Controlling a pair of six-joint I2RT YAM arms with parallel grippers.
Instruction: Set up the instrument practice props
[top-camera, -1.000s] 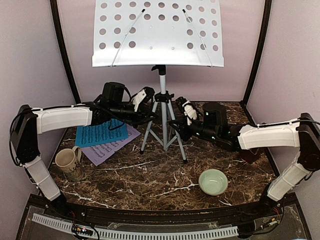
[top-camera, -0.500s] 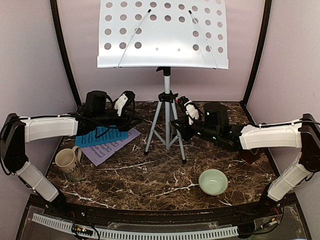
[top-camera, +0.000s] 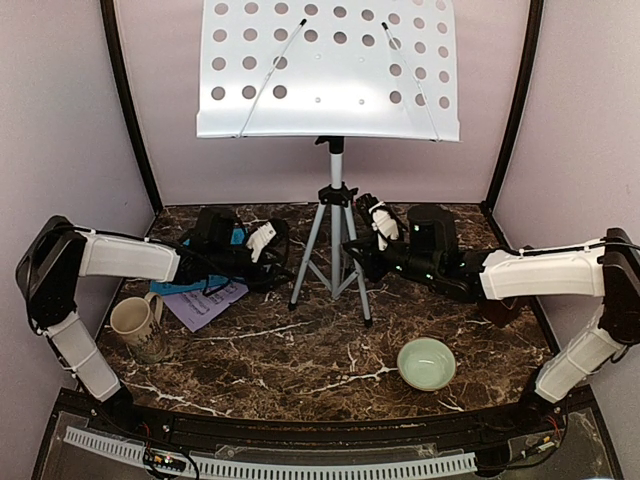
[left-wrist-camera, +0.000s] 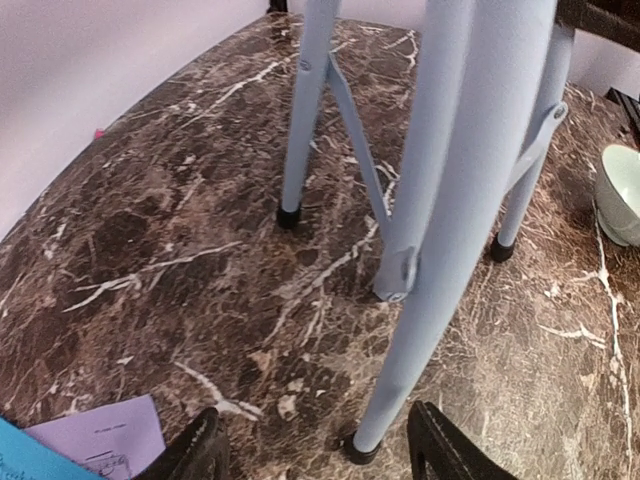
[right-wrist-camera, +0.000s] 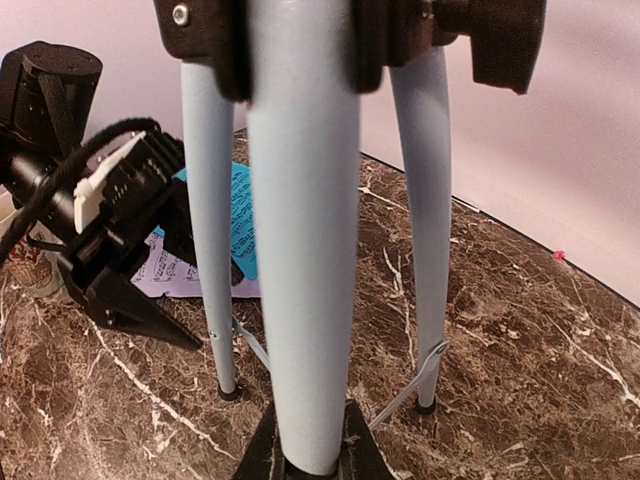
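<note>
Tabletop: dark marble (top-camera: 300, 375); pale green bowl (top-camera: 426, 362) near right, beige mug (top-camera: 133, 322) near left.
Sheets: lilac sheet (top-camera: 205, 300) flat at left; blue sheet (right-wrist-camera: 240, 230) partly hidden under the left arm.
Left gripper (left-wrist-camera: 320, 445): spread wide, empty, a tripod foot just ahead between its fingers.
Right gripper (right-wrist-camera: 308, 455): pinched narrowly on a tripod leg.
Music stand (top-camera: 330, 230): upright at centre back, perforated desk high against the wall.

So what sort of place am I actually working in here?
Probably a small lab test booth, not a real music room: plain lilac walls close in on three sides of a marble-look tabletop, and the music stand, mug and bowl look like staged props.
</note>
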